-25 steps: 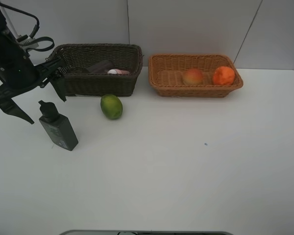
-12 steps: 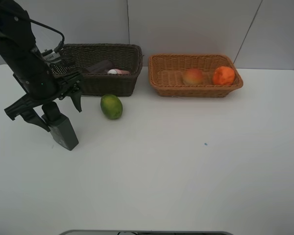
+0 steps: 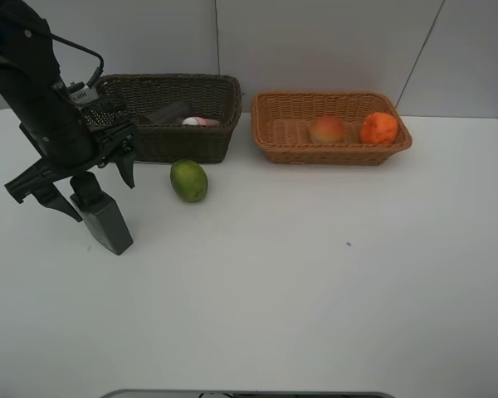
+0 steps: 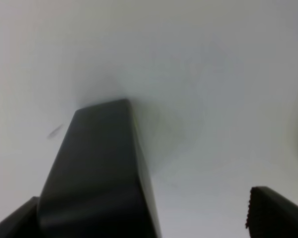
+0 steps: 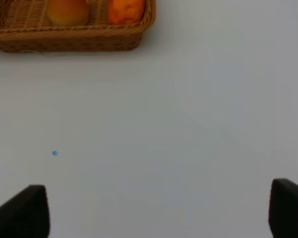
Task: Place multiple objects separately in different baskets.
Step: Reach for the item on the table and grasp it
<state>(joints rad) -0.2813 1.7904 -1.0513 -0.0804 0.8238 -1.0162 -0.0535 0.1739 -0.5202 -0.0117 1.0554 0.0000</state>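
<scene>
From the high camera, the left pincer (image 3: 95, 199) stands wide open astride the top of the upright dark bottle (image 3: 108, 225). A lime (image 3: 188, 180) lies near one finger, the brown basket (image 3: 170, 143) is just behind, and bare table (image 3: 315, 290) lies in front. In the left wrist view, the bottle (image 4: 99, 173) sits close to one finger (image 4: 15, 223) and well apart from the other. In the right wrist view, the right pincer (image 5: 156, 213) hangs open and empty over bare table, with the tan basket (image 5: 69, 42) ahead holding a peach (image 5: 67, 11) and an orange (image 5: 125, 10).

Black left arm (image 3: 46, 108), looping black cable (image 3: 81, 46), dark pointed pincer fingers (image 3: 124, 168)
</scene>
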